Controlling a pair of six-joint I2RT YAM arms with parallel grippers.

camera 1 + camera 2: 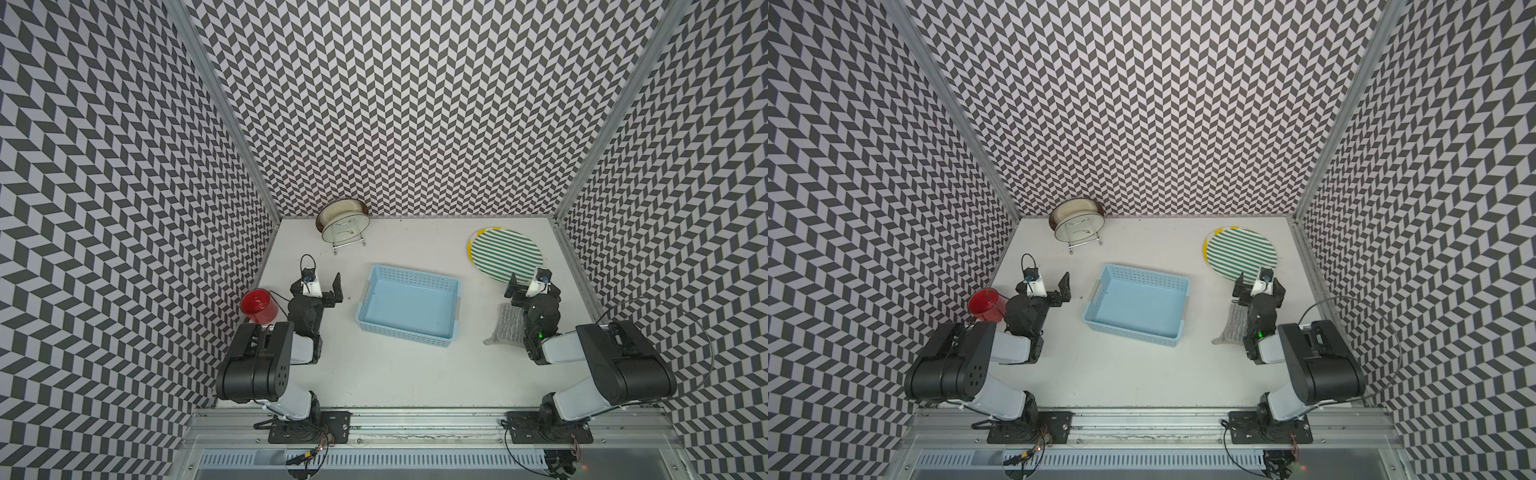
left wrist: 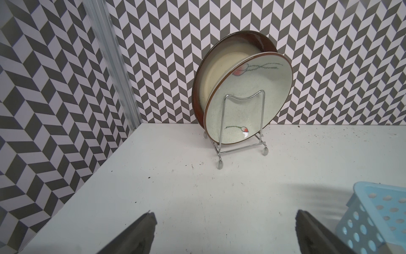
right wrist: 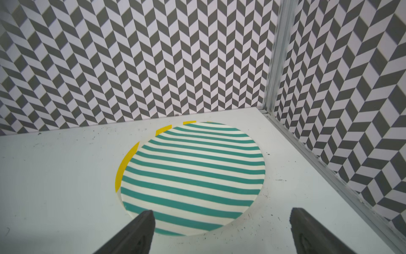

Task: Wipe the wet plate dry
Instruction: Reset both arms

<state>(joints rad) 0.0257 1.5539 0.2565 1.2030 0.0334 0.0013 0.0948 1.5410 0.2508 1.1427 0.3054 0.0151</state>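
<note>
Ahead of the left gripper [image 2: 225, 214], jaws spread, plates [image 2: 248, 96] stand in a rack [image 2: 241, 149], close together. Just beyond the right gripper [image 3: 222, 211], jaws likewise spread, a striped plate [image 3: 193, 171] lies flat.

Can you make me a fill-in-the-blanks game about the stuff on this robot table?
1. Counting the flowered plate and the brown-rimmed plate, the wire rack holds ____ plates.
2. The cup's colour is ____.
3. The green-striped plate lies on a lower plate whose stripes are ____.
4. The left gripper and the right gripper are both ____.
Missing words: two, red, yellow, open.
</note>
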